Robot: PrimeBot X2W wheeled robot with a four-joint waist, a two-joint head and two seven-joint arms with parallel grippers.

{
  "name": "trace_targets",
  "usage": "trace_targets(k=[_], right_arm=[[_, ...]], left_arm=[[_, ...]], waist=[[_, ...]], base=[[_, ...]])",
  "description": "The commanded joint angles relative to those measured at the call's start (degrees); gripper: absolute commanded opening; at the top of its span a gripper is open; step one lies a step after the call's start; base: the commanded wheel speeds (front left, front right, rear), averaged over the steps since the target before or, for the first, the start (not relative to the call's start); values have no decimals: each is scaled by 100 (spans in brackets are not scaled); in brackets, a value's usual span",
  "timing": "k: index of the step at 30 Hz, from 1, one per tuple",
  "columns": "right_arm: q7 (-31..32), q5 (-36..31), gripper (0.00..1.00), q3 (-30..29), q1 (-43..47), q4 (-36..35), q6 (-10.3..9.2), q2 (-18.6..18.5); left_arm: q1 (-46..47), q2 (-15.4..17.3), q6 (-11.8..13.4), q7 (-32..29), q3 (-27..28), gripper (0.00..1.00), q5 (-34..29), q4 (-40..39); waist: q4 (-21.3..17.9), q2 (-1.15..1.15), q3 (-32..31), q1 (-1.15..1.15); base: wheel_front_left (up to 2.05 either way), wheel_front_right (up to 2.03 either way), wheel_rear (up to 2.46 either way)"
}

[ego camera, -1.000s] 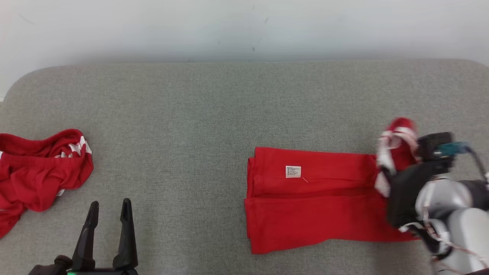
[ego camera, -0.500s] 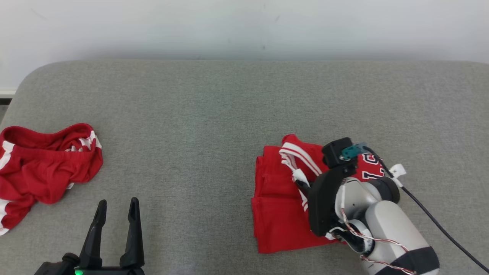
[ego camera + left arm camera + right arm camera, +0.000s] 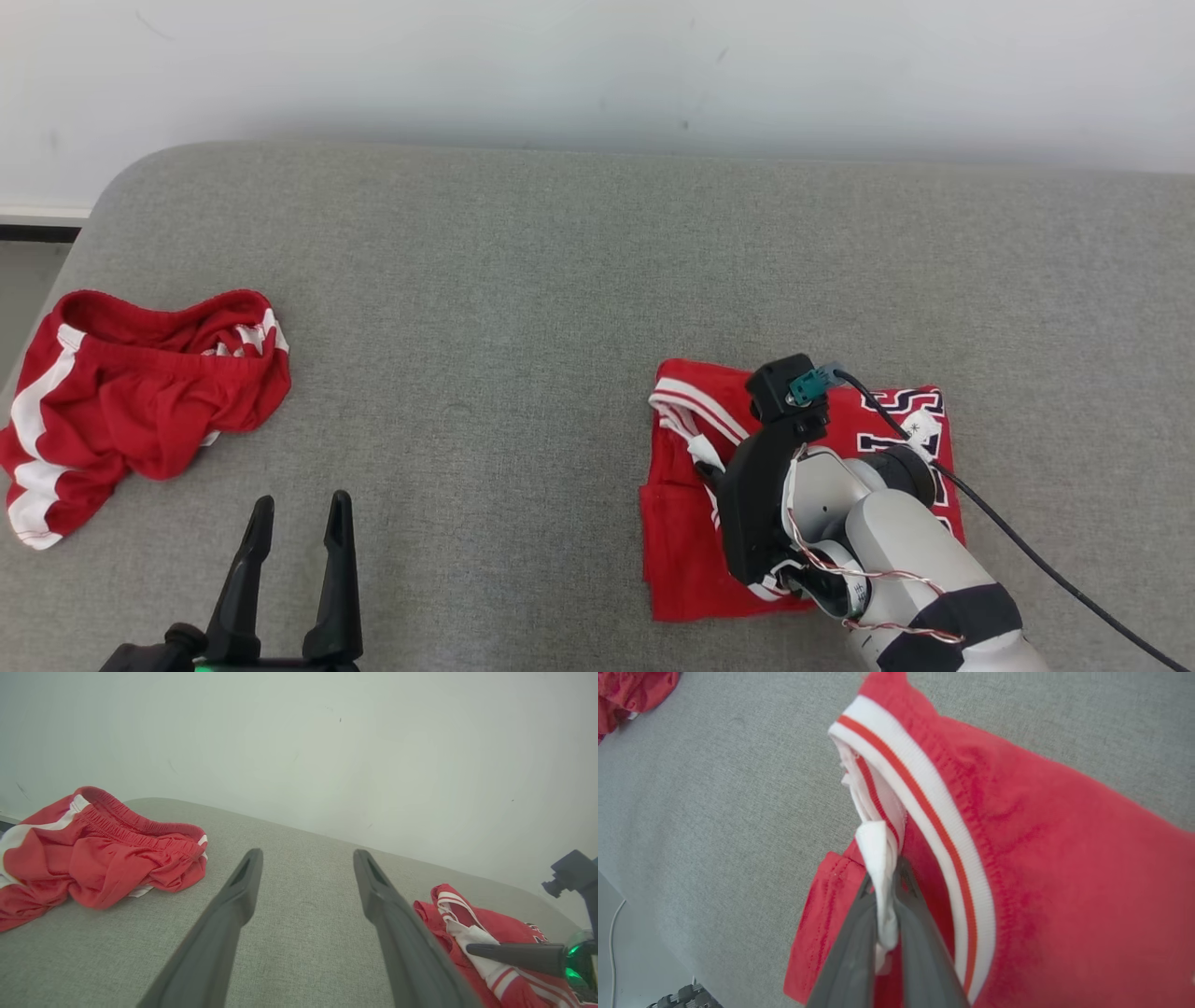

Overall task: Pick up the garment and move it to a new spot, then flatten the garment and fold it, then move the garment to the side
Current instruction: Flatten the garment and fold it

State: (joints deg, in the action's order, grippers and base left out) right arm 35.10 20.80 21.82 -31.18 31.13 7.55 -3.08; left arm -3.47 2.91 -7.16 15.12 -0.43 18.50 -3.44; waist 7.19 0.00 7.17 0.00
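Your right gripper (image 3: 885, 877) is pinched almost closed on a strip of white trim (image 3: 878, 858) at the striped edge of the red garment (image 3: 686, 560). That garment lies folded over on the right part of the grey cushion (image 3: 523, 280), beneath the arm. Lettering shows on its far side, partly hidden by the arm in the head view. Your left gripper (image 3: 302, 504) hangs near you with its fingers spread wide, holding nothing. Red shorts (image 3: 140, 401) lie crumpled at the far left, well apart.

A big soft grey bed (image 3: 523, 280) has a folded red shirt (image 3: 681, 551) on its right side and crumpled red shorts (image 3: 159, 411) on its left.
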Motion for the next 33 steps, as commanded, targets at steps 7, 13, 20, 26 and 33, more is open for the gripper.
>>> trace_targets(k=[7,13,20,26,33], right_arm=[[-509,276,100,63,-183,206,-14,25],[-902,810,100,190,-269,96,-14,22],[-2040,676,100,-211,-110,-280,-14,-71],[-3202,84,100,-620,396,-704,-14,-491],[-4221,-675,100,-1218,1254,-1000,-14,-810]], left_arm=[[-93,-1,-23,2,20,100,11,15],[-136,-1,-27,2,23,100,-40,30],[-224,-2,55,2,148,100,-66,24],[-265,-3,110,2,269,100,-156,5],[-243,-1,124,2,289,100,-307,97]], waist=[[-74,0,-98,0],[-135,0,-202,0],[-260,0,-400,0],[-378,0,-573,0],[-455,0,-781,0]], base=[[0,0,0],[0,0,0],[0,0,0],[0,0,0],[0,0,0]])
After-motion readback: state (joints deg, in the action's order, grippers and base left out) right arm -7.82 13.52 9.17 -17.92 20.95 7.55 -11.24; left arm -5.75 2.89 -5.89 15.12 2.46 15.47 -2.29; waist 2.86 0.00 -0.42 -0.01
